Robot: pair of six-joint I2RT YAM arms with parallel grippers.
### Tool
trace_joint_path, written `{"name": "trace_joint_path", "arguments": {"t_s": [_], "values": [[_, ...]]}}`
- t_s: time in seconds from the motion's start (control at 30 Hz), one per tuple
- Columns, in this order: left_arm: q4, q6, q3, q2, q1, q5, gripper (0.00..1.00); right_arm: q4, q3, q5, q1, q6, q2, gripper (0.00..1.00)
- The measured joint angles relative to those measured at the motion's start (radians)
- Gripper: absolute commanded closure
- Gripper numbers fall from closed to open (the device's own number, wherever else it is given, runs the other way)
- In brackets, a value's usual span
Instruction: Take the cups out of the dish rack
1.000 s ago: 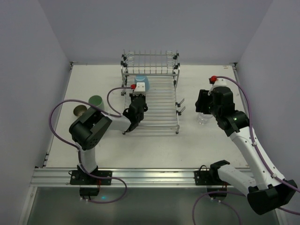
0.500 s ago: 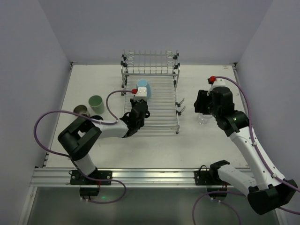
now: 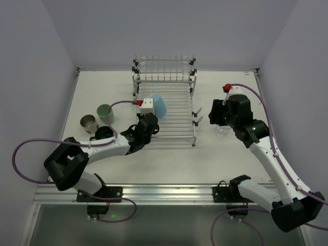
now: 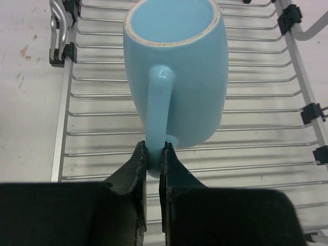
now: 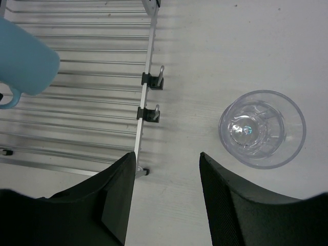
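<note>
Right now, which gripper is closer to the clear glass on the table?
Right. The right gripper hangs open above and beside the clear glass; the left gripper is across the dish rack, holding the light blue mug by its handle.

I can read no lettering, label, brand, number or sign in any of my three views; the light blue mug (image 4: 177,72), the dish rack (image 3: 177,122) and the clear tumbler (image 5: 262,128) on the counter (image 5: 215,46) all show plain, unmarked surfaces.
</note>
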Motion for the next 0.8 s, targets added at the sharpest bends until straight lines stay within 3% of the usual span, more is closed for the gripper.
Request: {"name": "trace_joint_path", "arguments": {"t_s": [0.37,0.8], "values": [[-0.110,-0.159,-0.056,-0.216,-0.003,0.119,1.00,0.003,0.000,-0.059,0.034,0.013,0.019,0.45],[-0.161,-0.283,-0.103,-0.343,-0.003,0.218,1.00,0.139,-0.013,-0.327,0.034,0.119,0.017,0.46]]}}
